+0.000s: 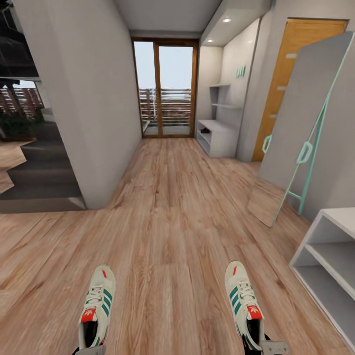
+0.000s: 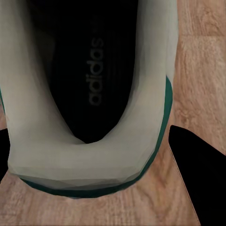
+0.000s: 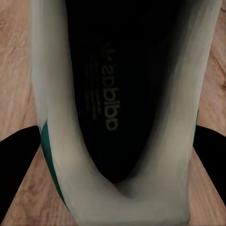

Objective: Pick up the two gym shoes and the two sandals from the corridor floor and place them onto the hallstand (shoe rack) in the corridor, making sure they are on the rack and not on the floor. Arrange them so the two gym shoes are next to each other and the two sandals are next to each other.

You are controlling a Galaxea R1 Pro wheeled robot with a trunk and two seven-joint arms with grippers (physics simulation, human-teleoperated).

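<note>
Two white gym shoes with green stripes hang low in the head view, toes pointing down the corridor. The left gym shoe (image 1: 97,305) has its heel in my left gripper (image 1: 91,350). The right gym shoe (image 1: 243,301) is held at the heel by my right gripper (image 1: 268,347). In the left wrist view the heel (image 2: 94,160) sits between the dark fingers (image 2: 200,176). In the right wrist view the other heel (image 3: 117,188) is pinched between the black fingers (image 3: 16,165). The pale grey hallstand (image 1: 220,135) stands far down the corridor on the right. The sandals are on its low shelf, small and dark.
A low white two-shelf bench (image 1: 329,256) is close on the right. Beyond it a tall mirror (image 1: 301,128) with a teal frame leans against the wall beside a wooden door (image 1: 288,74). A grey wall corner (image 1: 96,123) and stairs (image 1: 39,172) lie left. Plank floor (image 1: 172,207) runs to glass doors (image 1: 165,88).
</note>
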